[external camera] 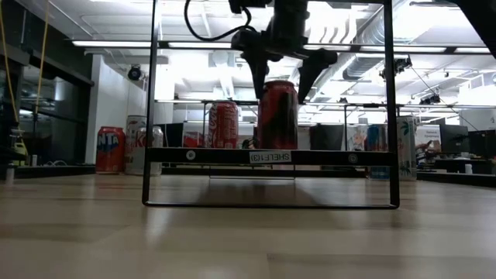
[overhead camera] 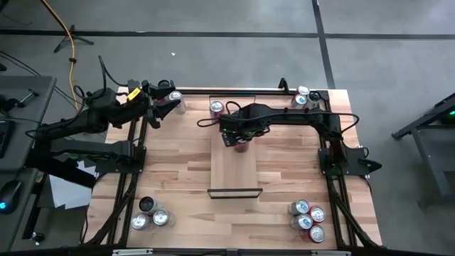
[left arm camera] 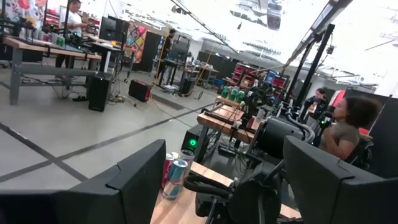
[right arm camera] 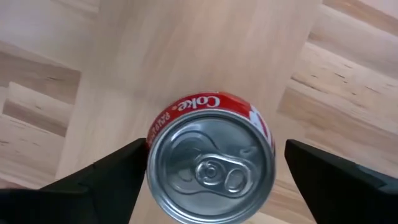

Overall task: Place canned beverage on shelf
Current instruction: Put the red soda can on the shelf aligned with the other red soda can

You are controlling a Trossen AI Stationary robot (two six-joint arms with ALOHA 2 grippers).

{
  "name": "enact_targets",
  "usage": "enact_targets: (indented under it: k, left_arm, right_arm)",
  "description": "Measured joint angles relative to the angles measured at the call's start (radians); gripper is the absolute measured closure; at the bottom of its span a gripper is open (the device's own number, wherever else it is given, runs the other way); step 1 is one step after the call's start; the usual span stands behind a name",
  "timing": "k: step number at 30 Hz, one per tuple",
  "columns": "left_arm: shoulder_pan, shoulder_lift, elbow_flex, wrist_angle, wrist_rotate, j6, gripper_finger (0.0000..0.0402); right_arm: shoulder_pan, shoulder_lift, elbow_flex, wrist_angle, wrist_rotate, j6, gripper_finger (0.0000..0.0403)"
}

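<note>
While the right claw (external camera: 284, 66) stands open astride the upright can (external camera: 277, 115), its base stays hidden behind the shelf (external camera: 271, 156).

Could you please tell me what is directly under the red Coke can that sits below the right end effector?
The red Coke can stands upright on the pale shelf board, between the open right end effector fingers. The can itself covers its contact patch.

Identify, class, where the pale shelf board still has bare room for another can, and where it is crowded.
Bare: the pale plain-wood shelf board from the red cola can beneath the open right gripper to the near black rail. Crowded: the far end, with the silver-topped can. The left gripper waits off the shelf.
</note>
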Motion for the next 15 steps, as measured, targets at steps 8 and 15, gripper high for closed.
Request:
enact_targets:
  k: [8, 15]
  left_arm:
    - [0.0, 0.0, 0.0, 0.0, -0.019, 0.0, 0.0131]
    - [0.0, 0.0, 0.0, 0.0, -0.022, -0.002, 0.0131]
  right_arm:
    - [-0.014, -0.002, 0.0, 0.001, -0.025, -0.039, 0.012]
    - [-0.026, -0.004, 0.0, -0.001, -0.037, -0.129, 0.012]
